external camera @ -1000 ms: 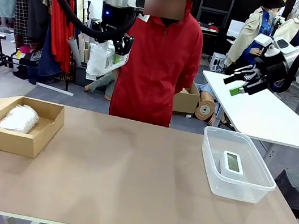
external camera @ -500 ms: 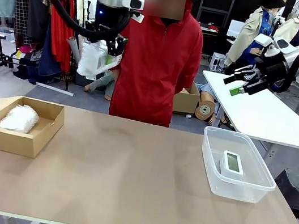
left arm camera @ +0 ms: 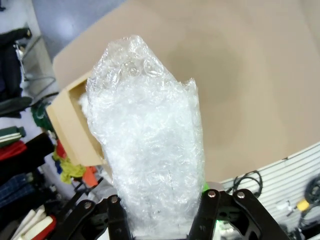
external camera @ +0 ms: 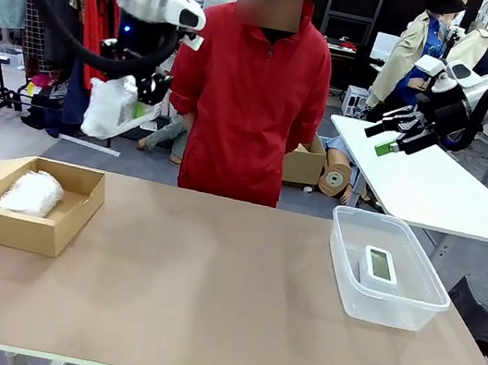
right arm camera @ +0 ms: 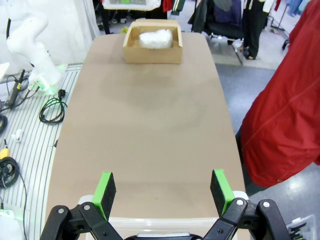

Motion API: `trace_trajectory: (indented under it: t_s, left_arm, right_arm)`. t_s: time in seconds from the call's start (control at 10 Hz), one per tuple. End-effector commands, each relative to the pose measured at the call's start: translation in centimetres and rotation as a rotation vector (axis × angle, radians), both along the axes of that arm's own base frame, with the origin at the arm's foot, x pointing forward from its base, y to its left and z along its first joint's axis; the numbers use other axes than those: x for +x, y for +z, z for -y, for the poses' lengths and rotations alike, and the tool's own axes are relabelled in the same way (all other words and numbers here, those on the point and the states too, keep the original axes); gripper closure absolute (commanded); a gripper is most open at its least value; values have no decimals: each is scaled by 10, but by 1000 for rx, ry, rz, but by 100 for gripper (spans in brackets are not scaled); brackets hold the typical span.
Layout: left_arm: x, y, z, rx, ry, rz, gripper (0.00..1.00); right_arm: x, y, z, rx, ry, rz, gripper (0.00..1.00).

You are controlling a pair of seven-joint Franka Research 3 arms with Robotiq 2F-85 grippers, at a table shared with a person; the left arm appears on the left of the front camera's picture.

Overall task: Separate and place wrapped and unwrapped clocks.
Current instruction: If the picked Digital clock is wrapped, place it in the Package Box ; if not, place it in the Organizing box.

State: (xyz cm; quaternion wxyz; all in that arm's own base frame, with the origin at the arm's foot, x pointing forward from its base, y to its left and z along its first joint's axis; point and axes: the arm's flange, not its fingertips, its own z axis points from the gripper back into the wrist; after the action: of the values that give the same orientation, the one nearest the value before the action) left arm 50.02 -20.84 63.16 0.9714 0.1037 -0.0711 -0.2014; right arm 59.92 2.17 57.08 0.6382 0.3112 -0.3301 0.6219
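High over the table's far left, my left gripper (external camera: 137, 94) is shut on a wrapped clock (external camera: 107, 107), a white bubble-wrap bundle that rises between its fingers (left arm camera: 160, 220) in the left wrist view, wrapped clock (left arm camera: 147, 140). Another wrapped clock (external camera: 31, 192) lies in the brown cardboard box (external camera: 69, 219) at the table's left; the right wrist view has this bundle (right arm camera: 155, 38) in the box (right arm camera: 152, 52) too. The unwrapped clock (external camera: 379, 264), white with a grey screen, lies in the clear tub (external camera: 410, 309) at the right. My right gripper (external camera: 391, 132) hangs open and empty high at the right, right gripper (right arm camera: 162, 192).
A person in a red jacket (external camera: 253, 100) stands at the table's far edge, right of my left arm. A white table (external camera: 430, 190) stands behind at the right. The tan tabletop (external camera: 207, 289) between box and tub is bare.
My left gripper has carried the wrapped bundle leftward and a little lower, from in front of the person toward the box side. The right arm has not moved.
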Motion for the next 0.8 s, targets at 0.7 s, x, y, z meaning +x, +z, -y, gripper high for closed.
trace_trajectory:
  t_s: [0.7]
  left_arm:
    - [-36, -49, -128, -44, 353, 327, 100]
  right_arm:
    - [-1, 1, -1, 2, 2, 1, 0]
